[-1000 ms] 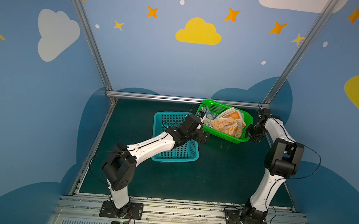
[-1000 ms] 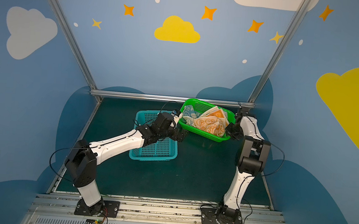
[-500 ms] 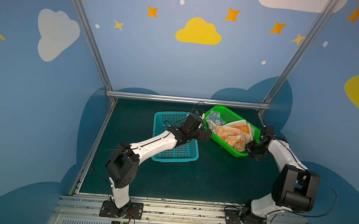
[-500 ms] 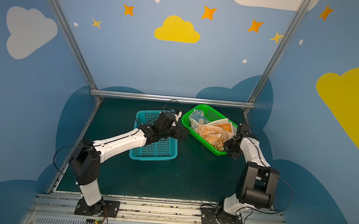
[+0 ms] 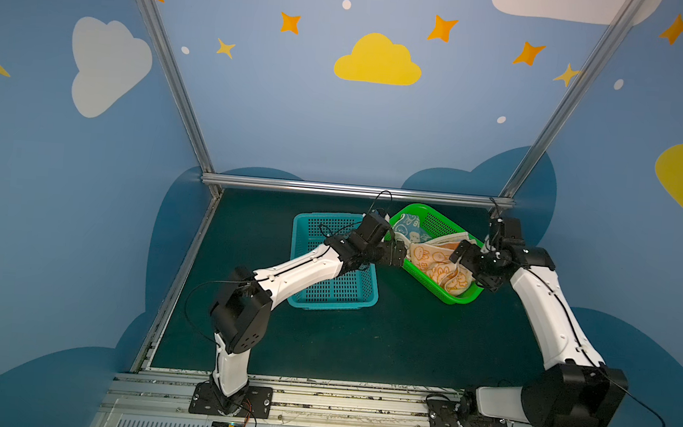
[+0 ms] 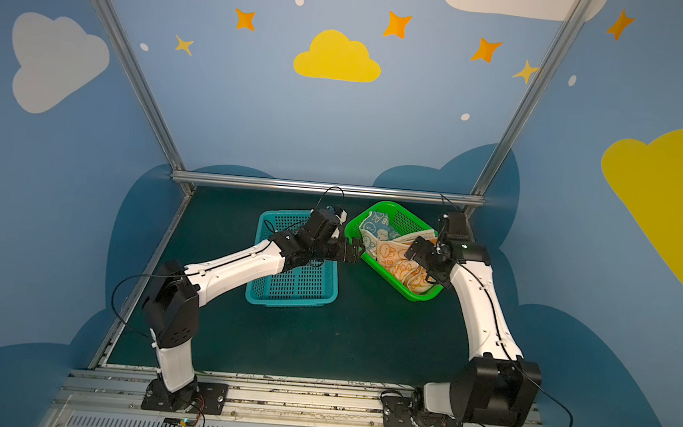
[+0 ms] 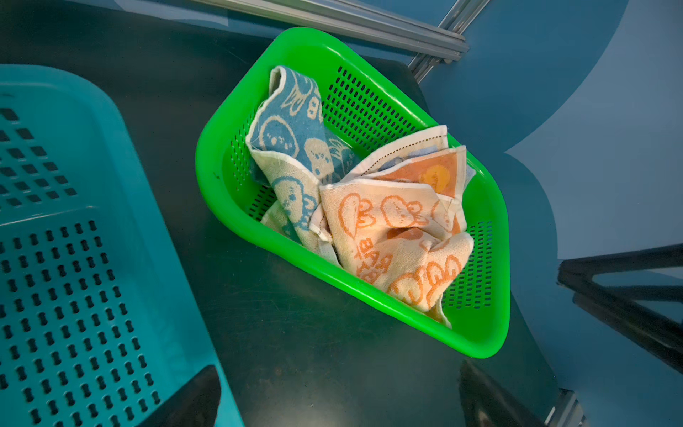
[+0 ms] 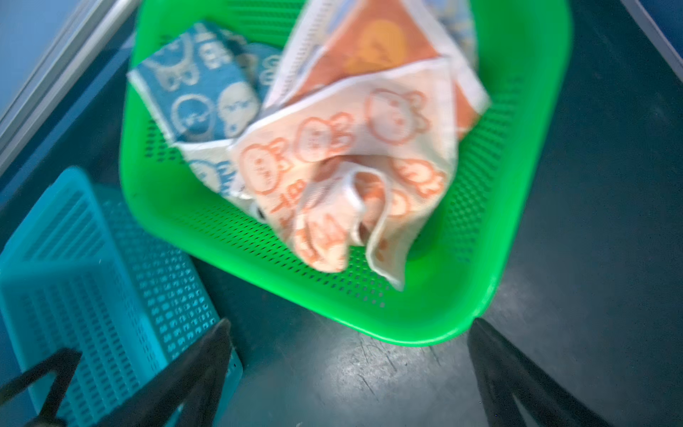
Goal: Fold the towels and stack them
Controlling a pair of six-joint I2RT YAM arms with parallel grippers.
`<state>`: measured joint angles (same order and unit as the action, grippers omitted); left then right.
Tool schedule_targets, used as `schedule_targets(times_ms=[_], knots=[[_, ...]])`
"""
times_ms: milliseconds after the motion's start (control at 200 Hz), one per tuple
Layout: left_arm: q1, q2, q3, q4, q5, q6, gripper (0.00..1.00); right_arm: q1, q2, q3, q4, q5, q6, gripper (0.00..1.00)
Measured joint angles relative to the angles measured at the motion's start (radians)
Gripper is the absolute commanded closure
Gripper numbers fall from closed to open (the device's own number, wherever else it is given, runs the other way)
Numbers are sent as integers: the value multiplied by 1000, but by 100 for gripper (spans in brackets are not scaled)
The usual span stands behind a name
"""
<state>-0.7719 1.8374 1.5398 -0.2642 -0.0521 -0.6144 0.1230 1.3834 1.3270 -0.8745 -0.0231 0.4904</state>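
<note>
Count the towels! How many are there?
3, all crumpled in the green basket: the blue towel at its far end, the orange-cream towel on top, the orange-and-blue towel partly under it. More could hide beneath.

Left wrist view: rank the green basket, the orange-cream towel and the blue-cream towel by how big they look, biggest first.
1. green basket, clearly largest.
2. orange-cream towel, slightly bigger-looking.
3. blue-cream towel.
Both towels lie crumpled and overlapping in the basket, so their order is unsure.
</note>
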Motion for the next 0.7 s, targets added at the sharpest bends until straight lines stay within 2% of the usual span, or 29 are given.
schedule_targets(times_ms=[140,320,451,596,701], knots=[[10,-121,-116,0,-13,-13,1,161,120,94,-11,24,-161,1],[27,-283,-287,4,-58,-23,1,295,341,198,-72,151,-285,3],[32,-357,-377,7,-90,-27,1,340,465,254,-110,243,-321,15],[32,-366,-391,3,-106,-25,1,343,534,276,-132,290,-326,27],[34,-366,-391,2,-106,-21,1,343,566,294,-139,297,-311,43]])
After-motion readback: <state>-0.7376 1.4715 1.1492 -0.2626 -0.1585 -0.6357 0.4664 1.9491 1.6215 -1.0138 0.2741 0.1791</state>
